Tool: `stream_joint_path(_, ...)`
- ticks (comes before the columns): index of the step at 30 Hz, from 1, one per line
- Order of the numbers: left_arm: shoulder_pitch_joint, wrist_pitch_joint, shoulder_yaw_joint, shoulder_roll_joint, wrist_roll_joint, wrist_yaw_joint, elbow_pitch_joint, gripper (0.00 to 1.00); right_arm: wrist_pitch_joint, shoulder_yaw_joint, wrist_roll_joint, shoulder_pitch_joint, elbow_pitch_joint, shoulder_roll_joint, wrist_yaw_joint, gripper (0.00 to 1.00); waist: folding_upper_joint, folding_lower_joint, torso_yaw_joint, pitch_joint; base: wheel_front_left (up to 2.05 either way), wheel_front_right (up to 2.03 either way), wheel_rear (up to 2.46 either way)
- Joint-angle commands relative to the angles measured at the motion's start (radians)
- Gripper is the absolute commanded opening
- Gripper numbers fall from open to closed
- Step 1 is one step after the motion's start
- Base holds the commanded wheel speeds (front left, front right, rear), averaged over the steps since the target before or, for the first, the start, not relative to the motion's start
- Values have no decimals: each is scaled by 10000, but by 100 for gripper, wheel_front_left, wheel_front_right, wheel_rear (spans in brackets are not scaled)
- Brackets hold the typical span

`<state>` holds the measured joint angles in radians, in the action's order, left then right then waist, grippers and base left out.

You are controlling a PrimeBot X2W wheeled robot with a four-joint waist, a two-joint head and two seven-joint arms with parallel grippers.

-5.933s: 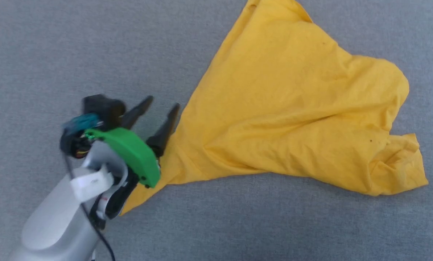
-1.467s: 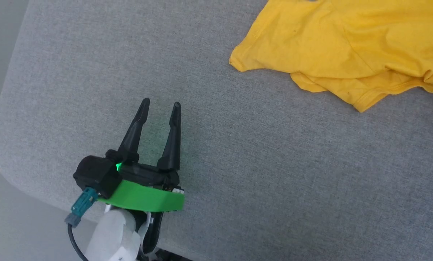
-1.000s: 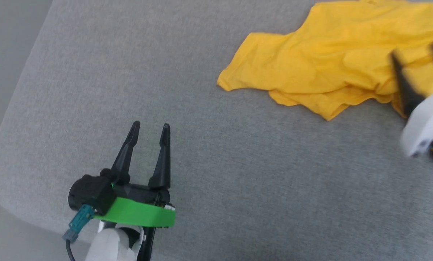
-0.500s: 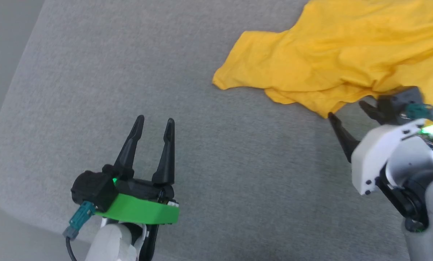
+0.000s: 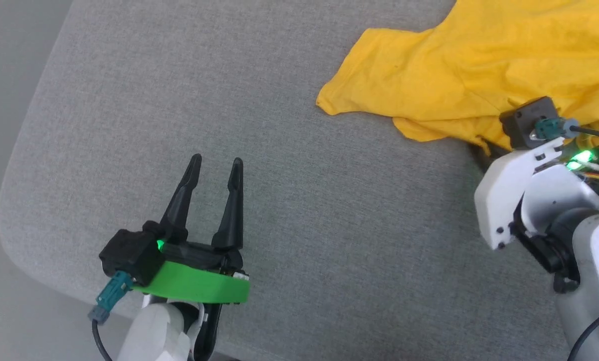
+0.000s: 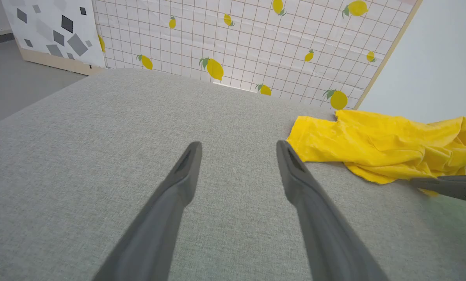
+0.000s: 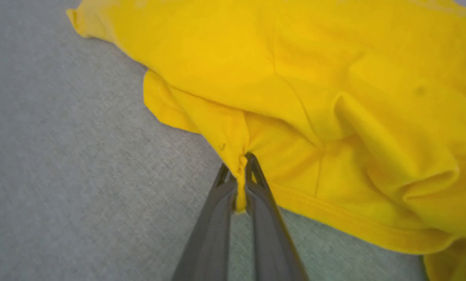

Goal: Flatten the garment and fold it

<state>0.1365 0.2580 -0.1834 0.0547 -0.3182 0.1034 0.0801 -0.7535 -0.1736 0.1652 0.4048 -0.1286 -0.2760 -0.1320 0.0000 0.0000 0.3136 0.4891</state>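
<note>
The yellow T-shirt (image 5: 460,75) lies crumpled on the grey cloth-covered counter (image 5: 329,240). In the head view it is bunched toward the far right, with one pointed flap reaching out to the left and a second layer peeking from underneath along the near edge. The right pincer (image 7: 239,168) is clamped on that near edge: in its own wrist view the two dark fingers (image 7: 213,222) meet with a thin pinch of yellow cloth squeezed between their tips, and folds fan away from the grip. Just to the right of the pinch a stitched hem (image 7: 354,224) runs along the counter. In the head view the same arm comes in from the lower right, its white shell (image 5: 502,190) and a lit green light (image 5: 583,158) right at the shirt's border, the fingers mostly hidden beneath the wrist. The left pincer (image 5: 216,160) is well apart from the shirt, over bare counter near the rounded left corner, its fingers spread wide with nothing between them and pointing away from the robot. A green band (image 5: 194,286) wraps its wrist. The left wrist view looks between those parted fingers across the counter to the shirt at the right, where a dark finger (image 6: 447,185) of the other arm reaches in at the cloth's near edge. Beyond the counter stand a lemon-print panel (image 6: 256,39), a panel of grey diamond shapes (image 6: 45,31) and grey floor (image 6: 18,78).
</note>
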Motion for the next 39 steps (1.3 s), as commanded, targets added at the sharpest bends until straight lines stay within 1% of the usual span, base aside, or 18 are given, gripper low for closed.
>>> stream_joint_path(1, 162, 38, 26, -45, 69, -26, 3, 100, -273, -188, 398, -226, -237, -63, 13, 0, 0, 0, -271, -303, 0, 0, 0)
stream_joint_path(3, 135, 38, 85, -45, 78, -29, 24, 100, -928, -331, 1011, -625, -785, -193, 13, 0, 0, 0, -436, -474, 0, 0, 0)
stream_joint_path(6, 38, 38, 133, -45, 112, -36, 21, 100, -2136, -352, 1752, -1536, -1928, -611, 13, 0, 0, 0, -685, -684, 0, 0, 0)
stream_joint_path(10, -68, 38, 100, -45, 88, -43, 21, 100, -3373, 242, 2208, -3051, -3382, -1013, 13, 0, 0, 0, -873, -814, 0, 0, 0)
stream_joint_path(12, -117, 38, 82, -45, 58, -47, 11, 100, -3833, 606, 2346, -3892, -3878, -1091, 13, 0, 0, 0, -923, -832, 0, 0, 0)
stream_joint_path(15, -187, 38, 79, -45, 41, -44, -36, 100, -4063, 1023, 2584, -4879, -4296, -897, 13, 0, 0, 0, -985, -851, 0, 0, 0)
stream_joint_path(17, -209, 38, 102, -45, 66, -33, -89, 100, -3723, 1153, 2478, -5108, -4424, -752, 13, 2, 0, 0, -1042, -877, 0, 0, 0)
stream_joint_path(18, -215, 38, 115, -45, 90, -26, -122, 100, -3356, 1162, 2349, -5077, -4457, -665, 13, 48, 0, 0, -1073, -912, 0, 0, 0)
stream_joint_path(19, -210, 38, 122, -45, 123, -15, -151, 100, -2944, 1170, 2202, -4988, -4435, -533, 13, 100, 0, 0, -1102, -960, 0, 0, 0)
stream_joint_path(25, -264, 38, 188, -45, 421, 57, -190, 100, -922, 1335, 1993, -4379, -4384, 539, 13, 100, 0, 0, -1215, -1321, 0, 0, 0)
stream_joint_path(28, -376, 38, 275, -22, 606, 95, -116, 100, 590, 2289, 1586, -4096, -4618, 1516, 13, 100, 0, 0, -1296, -1570, 0, 0, 0)
stream_joint_path(29, -444, 38, 316, -9, 657, 108, -54, 100, 1318, 2695, 1316, -4041, -4691, 1806, 13, 100, 0, 0, -1331, -1645, 0, 0, 0)
stream_joint_path(31, -583, 38, 412, 7, 732, 127, 99, 100, 2794, 3395, 771, -4010, -4708, 2120, 13, 100, 0, 0, -1408, -1740, 0, 0, 0)
stream_joint_path(33, -759, 38, 472, 14, 809, 148, 259, 100, 4444, 4241, 171, -4043, -4508, 2235, 13, 100, 0, 0, -1494, -1835, 0, 0, 0)
stream_joint_path(34, -853, 38, 493, 14, 840, 157, 326, 100, 5090, 4599, 34, -4132, -4286, 2244, 13, 100, 0, 0, -1529, -1870, 0, 0, 0)
stream_joint_path(35, -987, 38, 488, 33, 924, 168, 375, 100, 5899, 5059, 59, -4205, -3952, 2249, 13, 100, 0, 0, -1581, -1926, 0, 0, 0)
stream_joint_path(37, -1255, 38, 456, 55, 1069, 183, 404, 100, 7100, 5932, 340, -4319, -3116, 2252, 13, 100, 0, 0, -1686, -2036, 0, 0, 0)
stream_joint_path(39, -1491, 38, 410, 63, 1200, 193, 376, 100, 7978, 6281, 466, -4449, -2401, 2254, 13, 100, 0, 0, -1797, -2121, 0, 0, 0)
